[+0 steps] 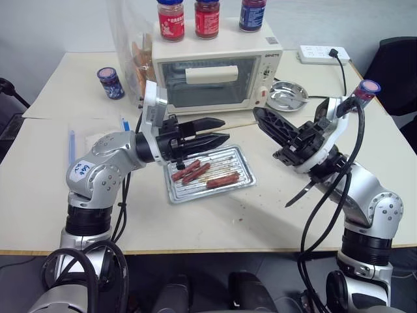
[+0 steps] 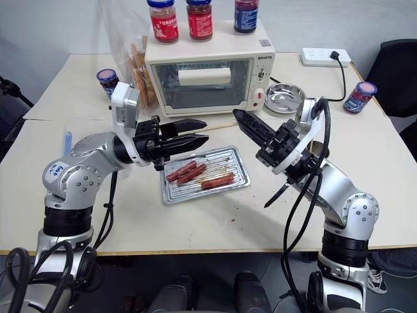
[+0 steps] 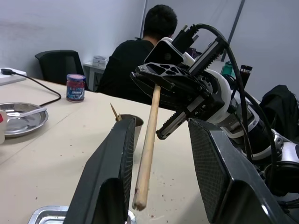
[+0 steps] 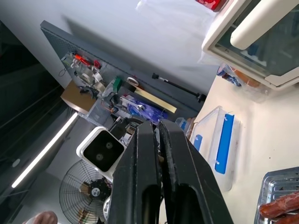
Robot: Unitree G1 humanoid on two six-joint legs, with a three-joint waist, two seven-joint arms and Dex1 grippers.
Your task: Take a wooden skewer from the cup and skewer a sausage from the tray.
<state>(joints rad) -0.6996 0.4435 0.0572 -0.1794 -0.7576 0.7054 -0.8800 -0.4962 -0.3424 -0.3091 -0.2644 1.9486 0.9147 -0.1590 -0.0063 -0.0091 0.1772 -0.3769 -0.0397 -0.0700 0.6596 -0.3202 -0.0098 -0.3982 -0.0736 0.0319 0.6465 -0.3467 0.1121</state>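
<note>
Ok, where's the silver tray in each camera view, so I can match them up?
Left eye view: tray at centre, before the toaster oven.
Right eye view: tray near centre too.
Left wrist view: a rim corner, nearer than the steel dish.
Right wrist view: a corner with sausages, near the clear box.
Shared landmark: the toaster oven, in three views.

Both tools (image 1: pixel 218 130) (image 1: pixel 260 116) hover above the tray (image 1: pixel 242 155), sausages (image 1: pixel 195 171) apparently untouched.
</note>
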